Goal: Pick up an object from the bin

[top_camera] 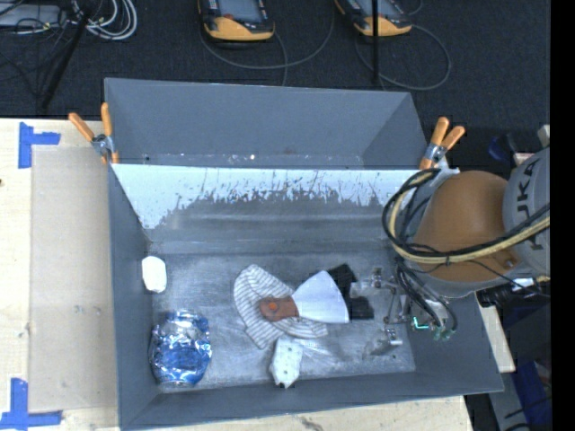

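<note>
Approach step, I judge: the claw (389, 311) sits low at the right end of the grey metal bin (269, 133), spread wide and empty, just beside a small black block (345, 279). Next it must straddle 1 item, likely that block, then close.

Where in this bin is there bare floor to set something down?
Bare: the floor strip under the back wall, above the striped cloth; also between white block and cloth. Crowded: white cone and black piece beside the hand.

Gripper (393, 320) beside small black block (360, 310)
</note>
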### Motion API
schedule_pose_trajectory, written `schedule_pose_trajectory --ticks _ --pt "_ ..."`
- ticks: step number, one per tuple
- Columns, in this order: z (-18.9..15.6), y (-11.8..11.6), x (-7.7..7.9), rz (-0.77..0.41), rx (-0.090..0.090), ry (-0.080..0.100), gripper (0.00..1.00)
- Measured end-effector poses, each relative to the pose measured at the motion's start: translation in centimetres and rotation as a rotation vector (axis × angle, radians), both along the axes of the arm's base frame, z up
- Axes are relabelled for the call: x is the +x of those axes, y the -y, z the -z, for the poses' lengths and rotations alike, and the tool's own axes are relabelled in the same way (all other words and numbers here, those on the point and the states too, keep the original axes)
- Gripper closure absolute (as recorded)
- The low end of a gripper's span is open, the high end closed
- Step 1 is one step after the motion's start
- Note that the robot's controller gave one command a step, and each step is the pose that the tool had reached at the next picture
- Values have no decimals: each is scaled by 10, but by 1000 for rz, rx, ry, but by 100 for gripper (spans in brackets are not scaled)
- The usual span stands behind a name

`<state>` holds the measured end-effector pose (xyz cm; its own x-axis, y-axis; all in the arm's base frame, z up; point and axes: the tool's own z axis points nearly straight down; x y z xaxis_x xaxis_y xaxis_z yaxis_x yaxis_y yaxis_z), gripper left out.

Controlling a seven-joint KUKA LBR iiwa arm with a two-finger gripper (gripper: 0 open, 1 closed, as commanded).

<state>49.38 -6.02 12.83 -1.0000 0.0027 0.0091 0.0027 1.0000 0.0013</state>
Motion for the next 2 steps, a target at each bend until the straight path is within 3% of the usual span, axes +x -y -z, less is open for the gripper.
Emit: schedule_pose_trajectory --ticks 1,2 --pt "-3 0 2 -2 -1 7 0" --pt "53 14 22 111 1 -7 100"
